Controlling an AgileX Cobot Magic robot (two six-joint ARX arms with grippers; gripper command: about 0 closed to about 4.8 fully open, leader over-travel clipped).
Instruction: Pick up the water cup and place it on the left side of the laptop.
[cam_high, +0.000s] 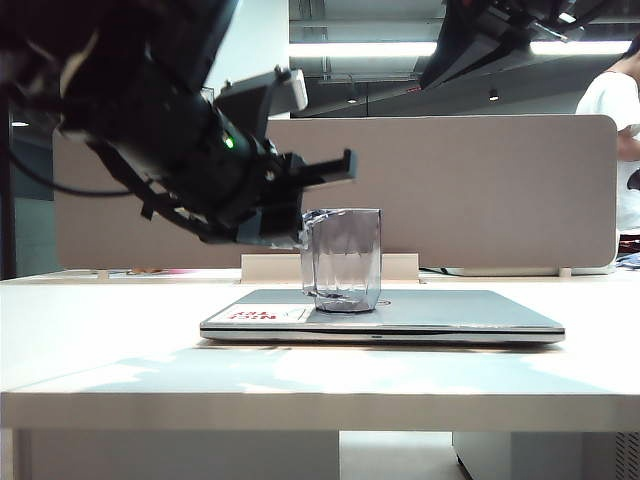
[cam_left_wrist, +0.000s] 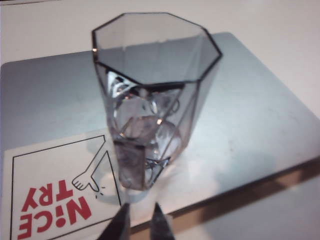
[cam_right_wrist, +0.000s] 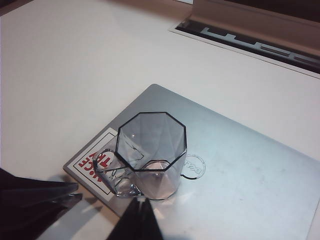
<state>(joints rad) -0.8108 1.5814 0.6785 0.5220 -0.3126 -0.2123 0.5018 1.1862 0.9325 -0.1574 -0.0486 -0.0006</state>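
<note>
Office: desk divider panel, laptop

The water cup, standing on the laptop lid, is clear grey-blue tinted plastic, glossy, with smooth faceted walls that catch highlights. The lid looks like matt silver-grey metal with faint smudges. Beside the cup on the lid, the sticker is white paper with red print. The table under the laptop is pale, smooth and matt.

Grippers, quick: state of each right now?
Left gripper: slightly open, beside the water cup, holding nothing.
Right gripper: fingertips together, shut, empty, above the laptop.
</note>
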